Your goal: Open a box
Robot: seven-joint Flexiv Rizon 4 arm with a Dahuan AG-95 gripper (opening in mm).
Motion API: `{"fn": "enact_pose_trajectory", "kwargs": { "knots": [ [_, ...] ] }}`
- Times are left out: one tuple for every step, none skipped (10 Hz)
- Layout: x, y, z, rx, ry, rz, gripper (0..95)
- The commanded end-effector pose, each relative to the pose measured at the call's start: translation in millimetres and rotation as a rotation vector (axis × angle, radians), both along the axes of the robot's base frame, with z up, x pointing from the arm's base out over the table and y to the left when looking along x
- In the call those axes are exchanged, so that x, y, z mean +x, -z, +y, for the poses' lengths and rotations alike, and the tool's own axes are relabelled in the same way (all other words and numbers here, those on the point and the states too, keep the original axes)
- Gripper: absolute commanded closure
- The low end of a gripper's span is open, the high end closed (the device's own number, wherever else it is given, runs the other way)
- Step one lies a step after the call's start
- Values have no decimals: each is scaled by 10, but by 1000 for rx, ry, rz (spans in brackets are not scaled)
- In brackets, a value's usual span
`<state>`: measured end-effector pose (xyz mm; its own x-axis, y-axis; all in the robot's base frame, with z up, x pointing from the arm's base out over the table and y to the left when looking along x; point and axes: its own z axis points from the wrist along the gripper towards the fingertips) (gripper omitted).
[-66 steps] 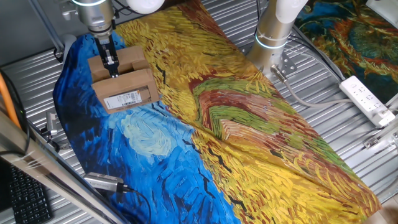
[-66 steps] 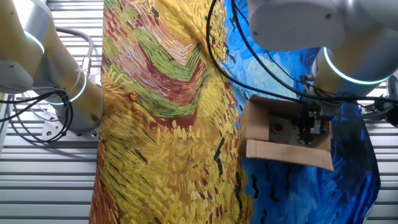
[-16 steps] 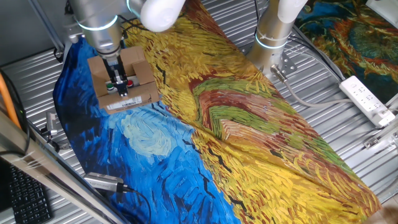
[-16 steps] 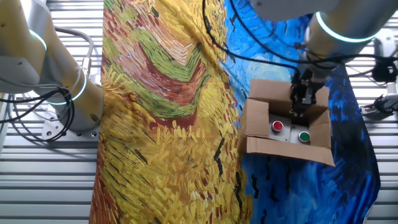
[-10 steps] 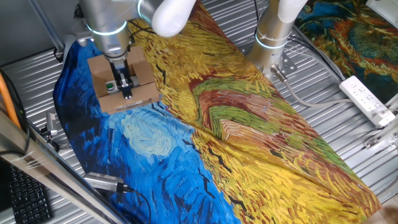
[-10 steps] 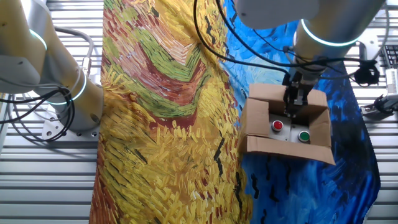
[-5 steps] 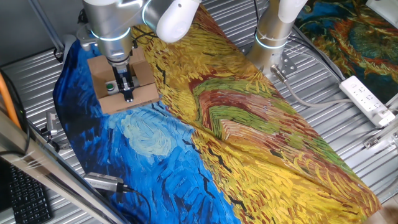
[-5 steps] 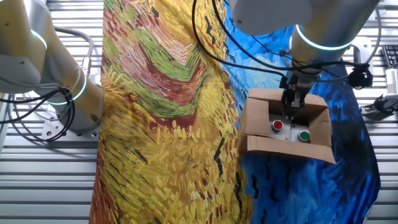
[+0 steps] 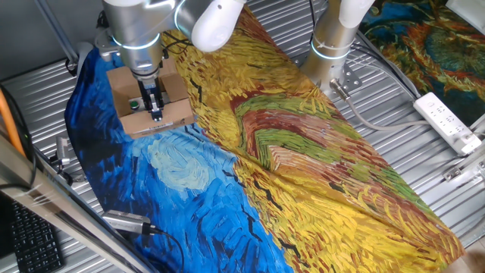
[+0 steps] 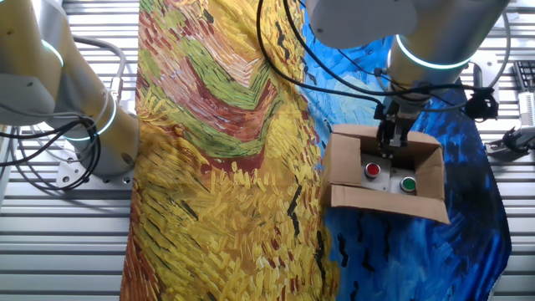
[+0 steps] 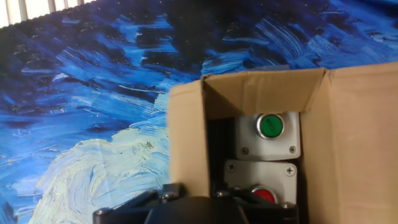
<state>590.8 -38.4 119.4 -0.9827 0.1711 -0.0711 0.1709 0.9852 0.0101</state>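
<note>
- The box [image 10: 384, 176] sits on the blue part of the painted cloth [image 9: 303, 152] that covers the desk, at about 9 o'clock in one fixed view and about 3 o'clock in the other.
- Its top is already spread: flaps fold outward at several sides, and inside you can see a green button [image 10: 408, 183] and a red button [image 10: 373, 170] on small grey housings.
- Your gripper [image 10: 391, 144] hangs straight down over the box, at the 12 o'clock edge of the opening in the other fixed view, close to the far flap.
- The fingers look close together with nothing visibly between them, but whether they pinch the flap edge or merely press against it I cannot tell.
- The relation that matters: the opening lies toward 6 o'clock from your fingers in that view, and the box's long axis runs roughly 9 to 3 there, across your line of approach.
- The hand view confirms this: cardboard walls frame the two buttons directly ahead, green farther, red nearer.
- I judge the task nearly done; any last move is pushing that far flap outward.
- Around you: a second arm base [image 9: 333, 38] at 1 o'clock and a white power strip [image 9: 447, 121] at 3 o'clock, both well apart.
- Nothing blocks the box itself; only the buttons below would suffer if you descend.
</note>
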Motion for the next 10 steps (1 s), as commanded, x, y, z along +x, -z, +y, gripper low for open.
{"fn": "enact_pose_trajectory", "kwargs": {
  "knots": [
    [1, 3, -5, -2, 0, -1, 950],
    [2, 15, -10, -4, -1, -1, 950],
    [-3, 27, -16, -6, -2, -2, 950],
    [-7, 30, -19, -5, -1, -3, 950],
    [-8, 26, -21, -4, 1, -3, 950],
    [-9, 23, -23, -4, 2, -4, 950],
    [-9, 23, -23, -4, 2, -7, 950],
    [-9, 23, -23, -4, 1, -7, 950],
    [-9, 23, -23, -4, 1, -7, 950],
    [-9, 24, -23, -5, -3, -6, 950]
  ]
}}
